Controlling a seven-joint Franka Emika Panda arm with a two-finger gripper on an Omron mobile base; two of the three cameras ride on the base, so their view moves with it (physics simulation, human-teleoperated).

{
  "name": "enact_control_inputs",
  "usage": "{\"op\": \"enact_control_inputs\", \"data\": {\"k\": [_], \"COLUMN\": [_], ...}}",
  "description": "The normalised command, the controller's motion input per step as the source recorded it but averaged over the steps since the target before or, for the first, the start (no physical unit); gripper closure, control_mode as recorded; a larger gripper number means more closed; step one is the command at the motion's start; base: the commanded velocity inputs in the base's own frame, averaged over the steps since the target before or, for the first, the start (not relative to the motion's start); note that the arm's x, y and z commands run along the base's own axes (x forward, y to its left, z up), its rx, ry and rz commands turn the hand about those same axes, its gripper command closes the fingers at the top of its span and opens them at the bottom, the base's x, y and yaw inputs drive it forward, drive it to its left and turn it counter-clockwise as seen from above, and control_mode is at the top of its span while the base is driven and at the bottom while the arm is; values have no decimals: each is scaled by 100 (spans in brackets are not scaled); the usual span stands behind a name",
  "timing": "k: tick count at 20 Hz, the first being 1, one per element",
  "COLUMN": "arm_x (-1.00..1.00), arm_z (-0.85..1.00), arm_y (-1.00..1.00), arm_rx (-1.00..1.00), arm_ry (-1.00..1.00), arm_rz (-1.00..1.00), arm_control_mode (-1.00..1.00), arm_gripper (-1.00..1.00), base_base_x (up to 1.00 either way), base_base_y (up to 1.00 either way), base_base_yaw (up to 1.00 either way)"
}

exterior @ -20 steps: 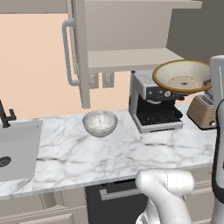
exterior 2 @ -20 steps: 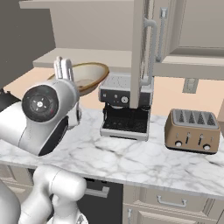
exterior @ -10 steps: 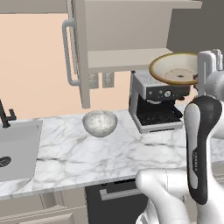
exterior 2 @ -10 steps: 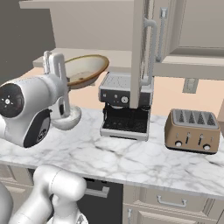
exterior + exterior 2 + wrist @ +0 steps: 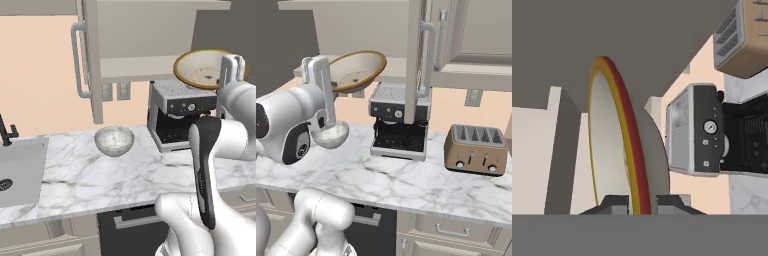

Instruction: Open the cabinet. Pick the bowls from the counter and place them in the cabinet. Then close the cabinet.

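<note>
The claw (image 5: 643, 202) grips the tan bowl (image 5: 202, 70) by its rim. Over the last second it has carried the bowl up, now above the coffee machine (image 5: 182, 117), toward the open cabinet (image 5: 150, 37). The marbled bowl (image 5: 114, 140) remains on the counter (image 5: 125, 175), left of the machine.

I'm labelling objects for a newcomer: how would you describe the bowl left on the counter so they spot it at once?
Find the white marble counter between the steel sink and the coffee machine. The grey-white bowl sits there below the open cabinet. It is deep, rounded and marbled, unlike the wide tan bowl gripped by its rim in the air.
</note>
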Motion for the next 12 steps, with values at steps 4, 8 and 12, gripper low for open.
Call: {"op": "enact_control_inputs", "data": {"k": [4,8,12], "arm_x": [21,24,29], "arm_z": [33,39,41], "arm_y": [0,0,0], "arm_rx": [12,11,9], "arm_ry": [7,15,16], "arm_rz": [-2,0,0], "arm_control_mode": [-100,-100,-100], "arm_gripper": [100,100,100], "base_base_x": [0,0,0], "base_base_y": [0,0,0], "base_base_yaw": [0,0,0]}}
